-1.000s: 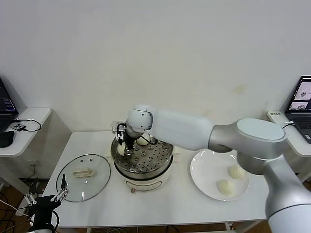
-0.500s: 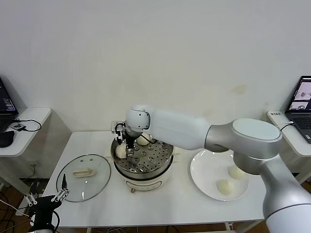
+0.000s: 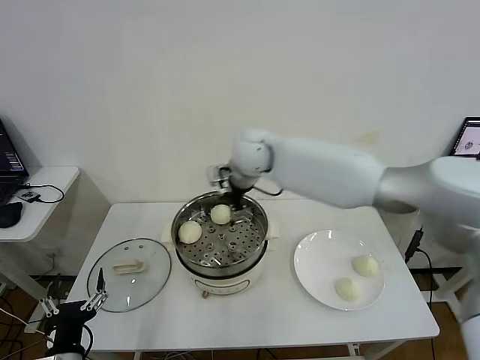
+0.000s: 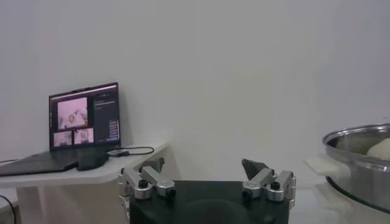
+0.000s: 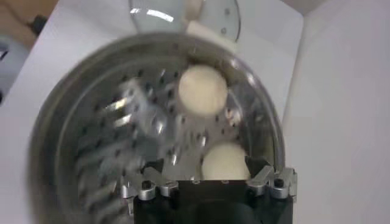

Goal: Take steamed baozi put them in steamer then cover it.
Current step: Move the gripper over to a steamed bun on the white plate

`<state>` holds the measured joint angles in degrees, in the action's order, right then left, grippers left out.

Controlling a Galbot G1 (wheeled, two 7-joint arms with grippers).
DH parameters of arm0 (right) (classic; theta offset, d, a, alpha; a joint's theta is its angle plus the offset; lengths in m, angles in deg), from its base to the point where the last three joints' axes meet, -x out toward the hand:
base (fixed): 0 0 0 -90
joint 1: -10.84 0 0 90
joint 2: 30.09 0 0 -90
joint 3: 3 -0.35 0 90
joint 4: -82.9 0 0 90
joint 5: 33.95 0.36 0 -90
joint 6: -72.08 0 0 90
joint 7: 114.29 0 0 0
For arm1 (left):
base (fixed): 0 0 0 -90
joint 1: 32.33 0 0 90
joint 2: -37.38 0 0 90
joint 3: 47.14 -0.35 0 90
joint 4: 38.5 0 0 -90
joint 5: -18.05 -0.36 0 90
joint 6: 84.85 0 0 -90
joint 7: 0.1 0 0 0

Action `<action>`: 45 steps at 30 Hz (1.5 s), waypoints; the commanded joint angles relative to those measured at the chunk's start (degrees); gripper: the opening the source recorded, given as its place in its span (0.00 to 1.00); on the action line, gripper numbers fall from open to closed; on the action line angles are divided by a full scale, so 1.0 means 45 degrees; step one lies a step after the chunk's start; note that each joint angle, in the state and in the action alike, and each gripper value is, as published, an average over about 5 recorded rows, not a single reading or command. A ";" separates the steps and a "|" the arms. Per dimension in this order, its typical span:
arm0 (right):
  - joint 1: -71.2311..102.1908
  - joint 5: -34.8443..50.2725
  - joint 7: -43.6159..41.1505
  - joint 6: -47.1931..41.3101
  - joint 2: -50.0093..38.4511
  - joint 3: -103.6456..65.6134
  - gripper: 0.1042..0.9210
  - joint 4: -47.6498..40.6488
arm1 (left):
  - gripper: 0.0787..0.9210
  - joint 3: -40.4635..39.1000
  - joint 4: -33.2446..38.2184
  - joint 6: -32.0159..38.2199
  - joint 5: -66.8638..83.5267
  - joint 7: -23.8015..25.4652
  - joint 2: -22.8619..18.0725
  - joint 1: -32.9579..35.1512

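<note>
The steamer [image 3: 225, 259] stands mid-table with two baozi on its perforated tray, one at the left [image 3: 190, 232] and one at the back [image 3: 220, 214]. Two more baozi [image 3: 365, 265] [image 3: 347, 288] lie on the white plate [image 3: 319, 262]. The glass cover [image 3: 129, 283] lies flat on the table left of the steamer. My right gripper [image 3: 235, 198] hovers over the steamer's far rim, open and empty. In the right wrist view it [image 5: 207, 165] is above the steamer [image 5: 73, 122], with both baozi [image 5: 203, 90] [image 5: 224, 161] below. My left gripper [image 3: 71, 307] [image 4: 203, 165] is parked high at the table's front-left corner, open.
A side desk with a laptop [image 4: 85, 115] stands to the left. Another laptop [image 3: 469, 139] is on a desk at the right. The steamer wall [image 4: 359, 158] shows in the left wrist view. The wall is close behind the table.
My right gripper let go of a baozi at the left of the tray. It then rose and moved right and back to the steamer's far rim.
</note>
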<state>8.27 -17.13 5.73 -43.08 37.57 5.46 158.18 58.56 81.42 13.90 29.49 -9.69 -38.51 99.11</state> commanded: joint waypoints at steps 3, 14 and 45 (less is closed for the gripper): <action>-0.1641 -0.1157 -0.1921 0.1601 -0.7057 0.1210 0.88 0.4844 | 0.88 -0.0138 0.0015 -0.0024 -0.0034 0.0006 0.0070 -0.0003; 0.2307 -0.3726 -0.1609 0.2115 -0.9928 0.0146 0.88 0.5781 | 0.88 -0.0400 -0.0087 -0.0022 -0.0276 0.0005 -0.0033 0.0056; 0.7881 -0.5963 -0.0841 0.2034 -0.9005 -0.3834 0.88 0.3496 | 0.88 -0.0511 -0.0337 -0.0049 -0.0552 -0.0003 -0.0312 0.0083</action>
<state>39.14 -42.05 1.41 -33.98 -3.34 -8.79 175.78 56.33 79.97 13.70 27.08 -9.72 -39.88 99.54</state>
